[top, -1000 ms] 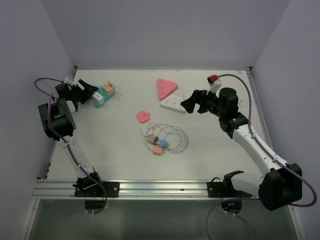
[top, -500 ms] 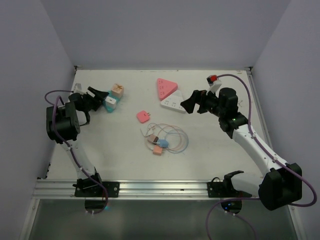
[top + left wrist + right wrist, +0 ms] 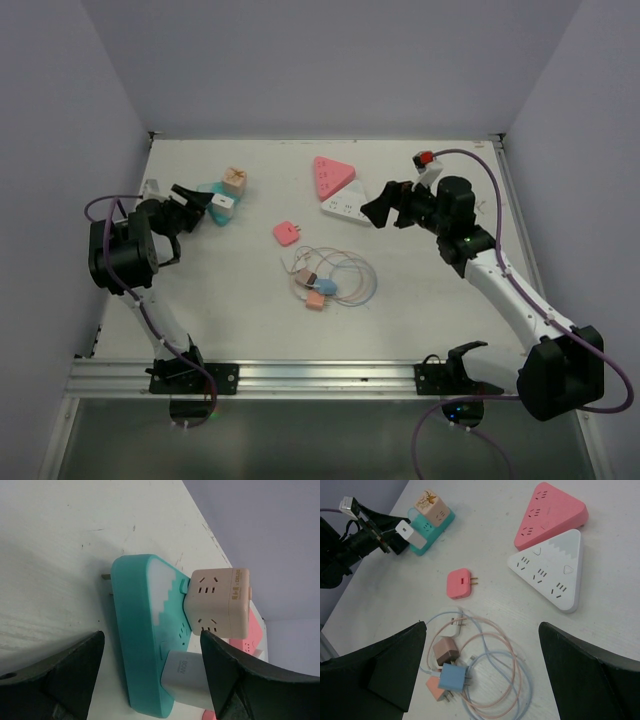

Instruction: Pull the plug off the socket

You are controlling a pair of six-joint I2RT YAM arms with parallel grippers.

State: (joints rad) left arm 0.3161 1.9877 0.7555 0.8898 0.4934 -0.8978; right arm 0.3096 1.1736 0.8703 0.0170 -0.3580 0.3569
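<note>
**Inspector:** Progress on the pull?

**Assessor:** None yet, by my reading. The white plug sits fully seated in the teal socket, at the table's far left, beside the peach cube adapter. The grasp and the pull are both left to do.

**Inspector:** Grippers?

**Assessor:** The left gripper is spread wide and just short of the plug, holding nothing. The right gripper is likewise spread, well apart from it.

**Inspector:** Orientation?

**Assessor:** The plug's long axis stands square to the socket's white face, with its free end pointing away from that face.

One finger of the left gripper covers the white plug at its edge. The cube adapter hides most of the pink socket.
</note>
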